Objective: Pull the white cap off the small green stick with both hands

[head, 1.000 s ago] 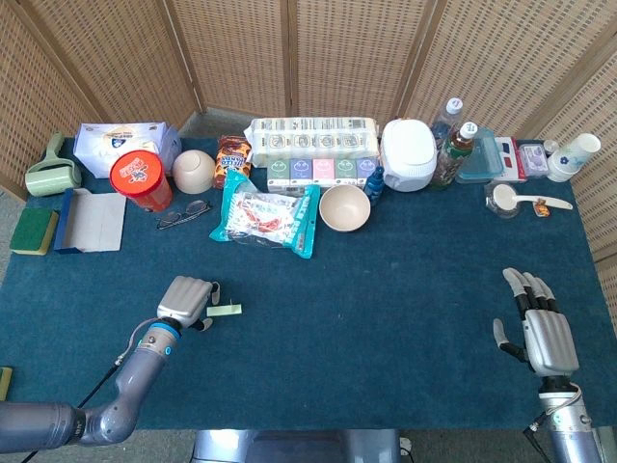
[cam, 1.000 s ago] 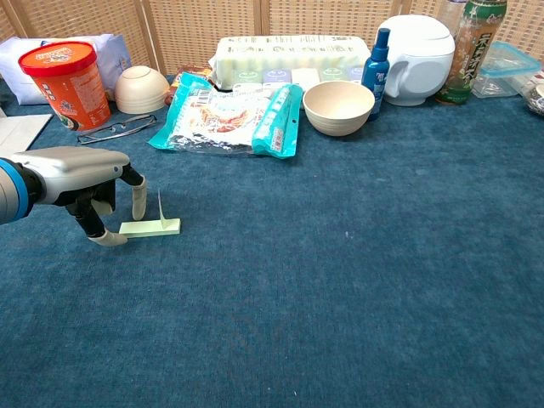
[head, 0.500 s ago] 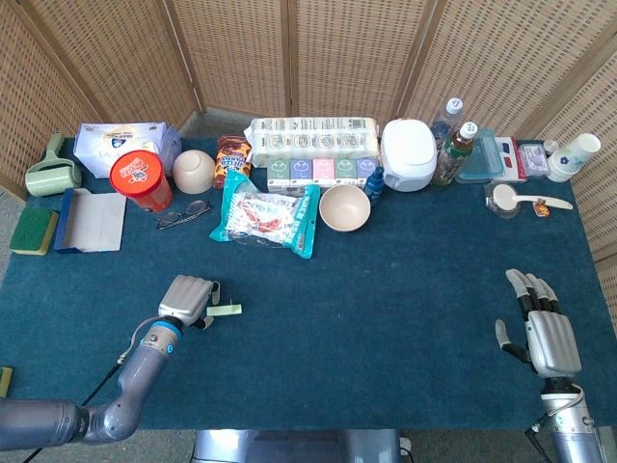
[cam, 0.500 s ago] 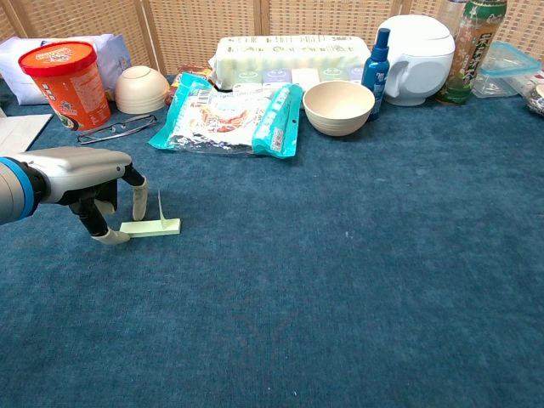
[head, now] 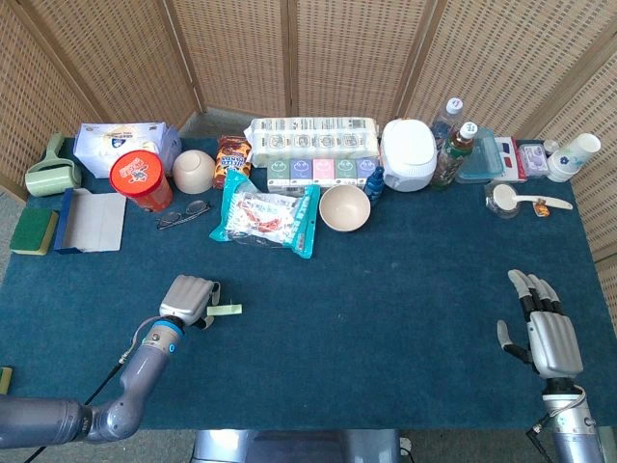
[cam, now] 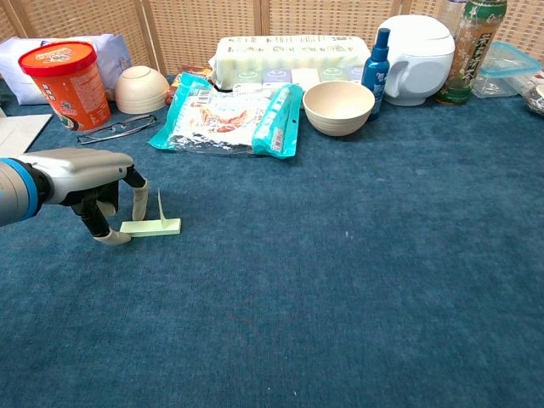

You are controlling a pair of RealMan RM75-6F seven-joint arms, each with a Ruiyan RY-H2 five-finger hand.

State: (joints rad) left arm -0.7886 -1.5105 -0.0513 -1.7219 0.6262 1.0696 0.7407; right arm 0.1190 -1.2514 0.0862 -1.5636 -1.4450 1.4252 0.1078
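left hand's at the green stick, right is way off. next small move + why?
Probably close the left hand on the green stick before lifting. Its fingers reach down at the stick's near end, but the stick lies flat on the cloth, seemingly ungripped. The right hand is open, far across the table, so it cannot take the cap yet.

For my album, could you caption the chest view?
Left hand crouched over a small green stick on the blue table.
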